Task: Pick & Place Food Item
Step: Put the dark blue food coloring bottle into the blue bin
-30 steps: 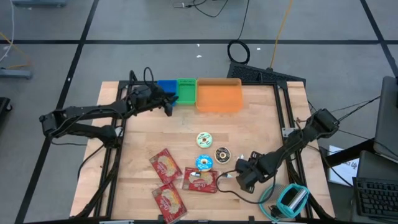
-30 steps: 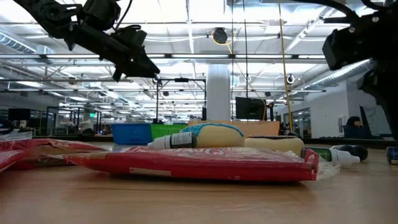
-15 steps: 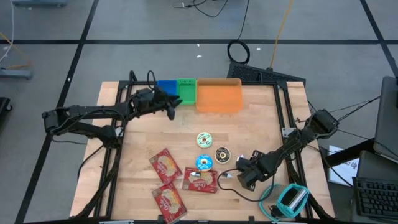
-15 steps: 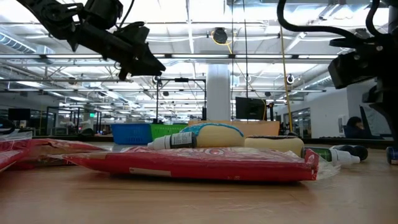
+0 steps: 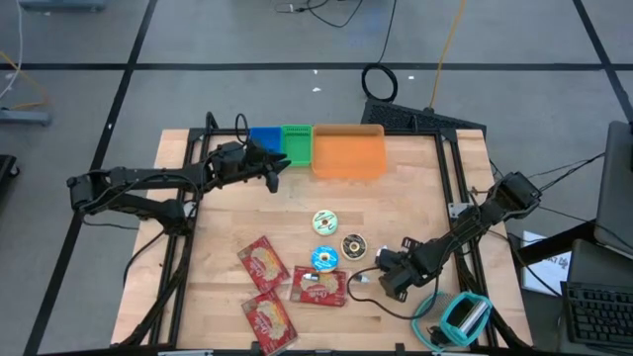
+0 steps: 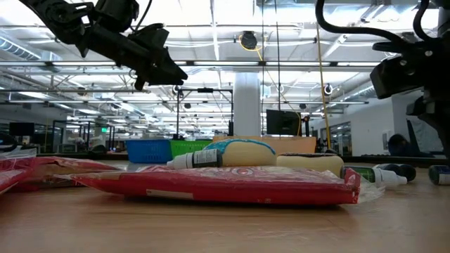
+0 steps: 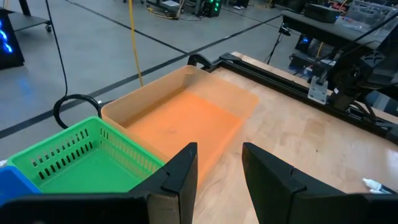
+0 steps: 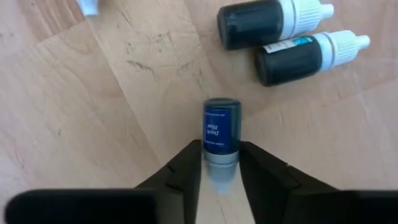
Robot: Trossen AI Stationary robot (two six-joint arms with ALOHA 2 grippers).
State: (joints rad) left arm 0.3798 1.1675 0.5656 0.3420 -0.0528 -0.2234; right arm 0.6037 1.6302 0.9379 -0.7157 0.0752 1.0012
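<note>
A small blue bottle (image 8: 222,127) lies on its side on the wooden table, near the right edge. My right gripper (image 8: 221,155) points down over it and is shut on its grey cap end; in the high view it is this gripper (image 5: 381,281). Three red food packets (image 5: 262,262) (image 5: 316,287) (image 5: 269,321) lie flat near the front. My left gripper (image 7: 219,155) hangs open and empty in the air beside the green basket (image 7: 81,155) and the orange bin (image 7: 186,115). My right gripper pinches the blue bottle's grey cap end (image 8: 220,163) between its two fingers (image 8: 191,163), one on each side. The fingers come from above, pointing down, and lie across the bottle. The bottle rests on its side on the table.
Two dark bottles with white caps (image 8: 273,22) (image 8: 311,53) lie just beyond the blue one. Three toy donuts (image 5: 324,222) (image 5: 353,245) (image 5: 324,259) sit mid-table. A blue bin (image 5: 263,138), green basket (image 5: 297,143) and orange bin (image 5: 348,151) line the far edge.
My right gripper has sunk toward the table, as the low view shows.
</note>
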